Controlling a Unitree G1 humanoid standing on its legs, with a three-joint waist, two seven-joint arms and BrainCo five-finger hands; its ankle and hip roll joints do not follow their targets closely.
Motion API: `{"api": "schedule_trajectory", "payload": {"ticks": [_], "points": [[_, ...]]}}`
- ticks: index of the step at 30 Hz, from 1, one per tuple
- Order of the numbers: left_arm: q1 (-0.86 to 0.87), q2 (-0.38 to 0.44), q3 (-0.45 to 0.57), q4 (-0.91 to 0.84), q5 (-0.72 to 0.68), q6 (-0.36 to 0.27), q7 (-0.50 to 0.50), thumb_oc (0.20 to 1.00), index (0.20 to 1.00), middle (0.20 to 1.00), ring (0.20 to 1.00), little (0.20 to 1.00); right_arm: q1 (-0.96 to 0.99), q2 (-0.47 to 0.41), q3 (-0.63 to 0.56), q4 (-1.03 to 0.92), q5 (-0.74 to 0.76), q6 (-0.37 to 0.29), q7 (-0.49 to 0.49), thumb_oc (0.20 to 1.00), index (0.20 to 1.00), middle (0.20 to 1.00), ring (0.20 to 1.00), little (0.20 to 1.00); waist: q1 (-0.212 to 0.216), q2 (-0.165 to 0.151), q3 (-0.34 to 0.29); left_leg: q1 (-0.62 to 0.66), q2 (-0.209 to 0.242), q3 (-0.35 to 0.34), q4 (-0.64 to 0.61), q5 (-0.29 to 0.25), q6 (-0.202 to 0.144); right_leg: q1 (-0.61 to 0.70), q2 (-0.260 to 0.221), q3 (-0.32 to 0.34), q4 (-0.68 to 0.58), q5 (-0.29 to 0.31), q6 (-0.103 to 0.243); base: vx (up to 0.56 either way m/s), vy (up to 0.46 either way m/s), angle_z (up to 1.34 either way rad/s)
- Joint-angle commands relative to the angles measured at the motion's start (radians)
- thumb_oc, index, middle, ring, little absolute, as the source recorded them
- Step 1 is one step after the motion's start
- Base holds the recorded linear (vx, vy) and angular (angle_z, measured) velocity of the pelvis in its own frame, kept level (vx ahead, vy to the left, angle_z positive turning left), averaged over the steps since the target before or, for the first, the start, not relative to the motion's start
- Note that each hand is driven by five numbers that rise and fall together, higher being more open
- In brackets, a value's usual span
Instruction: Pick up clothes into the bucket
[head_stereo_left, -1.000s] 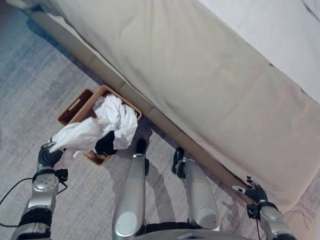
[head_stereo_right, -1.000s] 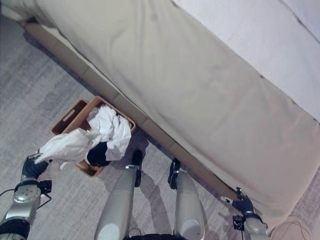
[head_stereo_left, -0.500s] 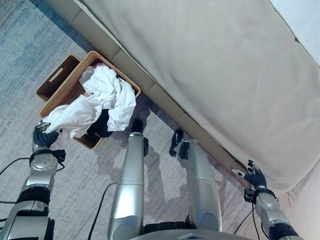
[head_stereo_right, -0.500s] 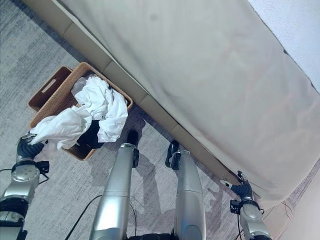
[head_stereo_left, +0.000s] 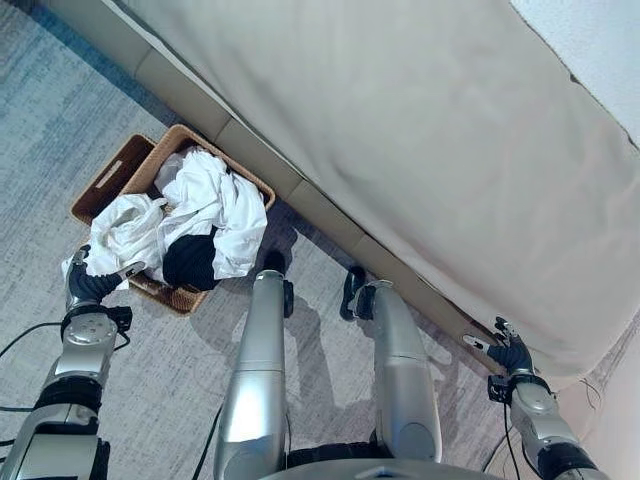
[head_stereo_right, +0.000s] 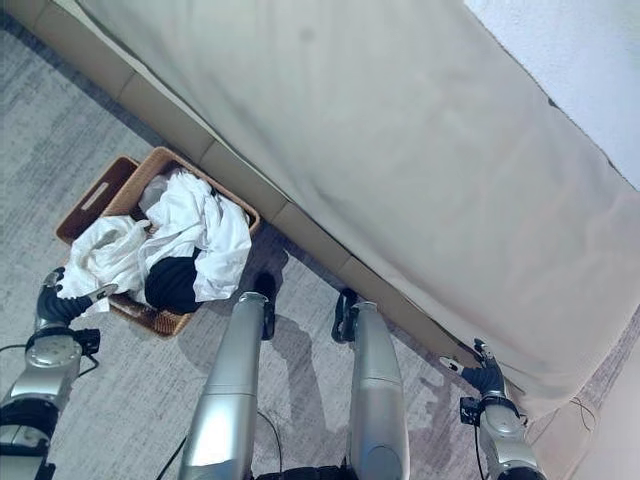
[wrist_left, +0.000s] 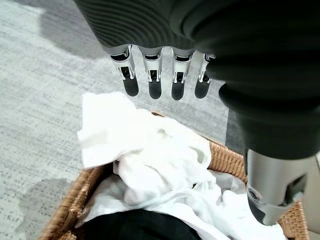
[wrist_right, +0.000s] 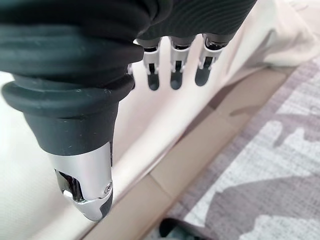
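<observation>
A woven brown basket (head_stereo_left: 122, 174) stands on the carpet against the bed base, heaped with white clothes (head_stereo_left: 212, 196) and a dark garment (head_stereo_left: 190, 260). One white piece (head_stereo_left: 118, 228) drapes over the basket's near rim (wrist_left: 70, 212). My left hand (head_stereo_left: 92, 284) hovers just in front of that rim, open, its fingers (wrist_left: 155, 80) straight above the white cloth (wrist_left: 145, 150) and holding nothing. My right hand (head_stereo_left: 512, 354) hangs open by the bed's lower edge, far from the basket.
A large bed with a cream cover (head_stereo_left: 400, 130) runs diagonally across the view, its beige base (head_stereo_left: 330, 222) right behind the basket. Grey patterned carpet (head_stereo_left: 60, 110) spreads to the left and in front.
My left hand has let go of the white garment, which now lies on the basket's near rim. The camera has shifted slightly; the right hand stays by the bed.
</observation>
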Motion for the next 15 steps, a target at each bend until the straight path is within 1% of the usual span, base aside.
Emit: {"api": "schedule_trajectory", "payload": {"ticks": [1,4,5,9,11,12,13,14,15], "points": [[0.063,-0.032,0.031,0.004,0.038,0.008,0.010,1.000,1.000,1.000,1.000,1.000,0.027,-0.079,-0.019,0.011,0.003,0.012,-0.006,1.000,1.000,1.000,1.000,1.000,0.013,0.045,-0.013,0.066,-0.016,-0.022,-0.022,-0.031,0.014,0.018,-0.010,0.005,-0.070,0.082,0.014,0.00,0.000,0.00],[0.068,-0.073,0.030,0.027,0.031,0.011,-0.004,1.000,1.000,1.000,1.000,1.000,0.015,-0.069,-0.017,0.030,-0.002,0.020,-0.011,1.000,1.000,1.000,1.000,1.000,0.017,0.057,-0.013,0.114,-0.014,-0.020,-0.050,-0.020,0.012,0.056,-0.010,0.013,-0.075,0.078,0.007,-0.02,-0.033,0.03],[0.068,-0.096,0.030,0.035,0.006,0.005,-0.014,1.000,1.000,1.000,1.000,1.000,0.013,-0.066,-0.017,0.027,-0.004,0.022,-0.010,1.000,1.000,1.000,1.000,1.000,0.020,0.060,-0.013,0.137,-0.014,-0.020,-0.066,-0.015,0.011,0.076,-0.012,0.014,-0.084,0.078,0.005,-0.04,-0.086,0.03],[0.078,-0.220,0.033,0.049,-0.175,-0.036,-0.073,1.000,1.000,1.000,1.000,1.000,-0.003,-0.030,-0.032,0.041,0.018,0.015,-0.025,1.000,1.000,1.000,1.000,1.000,0.026,0.085,-0.013,0.274,-0.017,-0.033,-0.194,0.030,-0.009,0.200,-0.018,0.004,-0.160,0.079,-0.004,-0.02,-0.104,0.04],[0.091,-0.260,0.029,0.049,-0.192,-0.043,-0.093,1.000,1.000,1.000,1.000,1.000,-0.002,-0.019,-0.038,0.037,0.007,0.013,-0.027,1.000,1.000,1.000,1.000,1.000,0.025,0.099,-0.013,0.343,-0.017,-0.041,-0.251,0.052,-0.018,0.267,-0.016,-0.003,-0.204,0.083,-0.006,0.01,-0.122,0.08],[0.097,-0.282,0.024,0.057,-0.197,-0.044,-0.102,1.000,1.000,1.000,1.000,1.000,0.002,-0.015,-0.041,0.033,-0.003,0.011,-0.032,1.000,1.000,1.000,1.000,1.000,0.021,0.104,-0.014,0.384,-0.013,-0.044,-0.292,0.067,-0.025,0.307,-0.014,-0.009,-0.231,0.085,-0.007,-0.04,-0.127,0.06],[0.108,-0.306,0.017,0.059,-0.199,-0.047,-0.108,1.000,1.000,1.000,1.000,1.000,0.005,-0.007,-0.047,0.040,-0.010,0.010,-0.036,1.000,1.000,1.000,1.000,1.000,0.015,0.113,-0.027,0.421,-0.013,-0.045,-0.356,0.122,-0.031,0.347,-0.013,-0.022,-0.291,0.127,-0.013,0.03,-0.115,0.10],[0.110,-0.307,0.017,0.060,-0.199,-0.047,-0.108,1.000,1.000,1.000,1.000,1.000,0.006,-0.007,-0.046,0.041,-0.011,0.010,-0.036,1.000,1.000,1.000,1.000,1.000,0.015,0.113,-0.025,0.437,-0.012,-0.049,-0.347,0.091,-0.034,0.361,-0.010,-0.016,-0.280,0.098,-0.007,0.01,-0.111,0.16],[0.136,-0.340,0.006,0.063,-0.209,-0.052,-0.123,1.000,1.000,1.000,1.000,1.000,0.012,-0.001,-0.050,0.065,-0.025,0.009,-0.049,1.000,1.000,1.000,1.000,1.000,0.007,0.133,-0.057,0.501,-0.004,-0.055,-0.453,0.161,-0.042,0.420,0.001,-0.030,-0.367,0.146,-0.012,0.11,-0.140,0.13]]}}
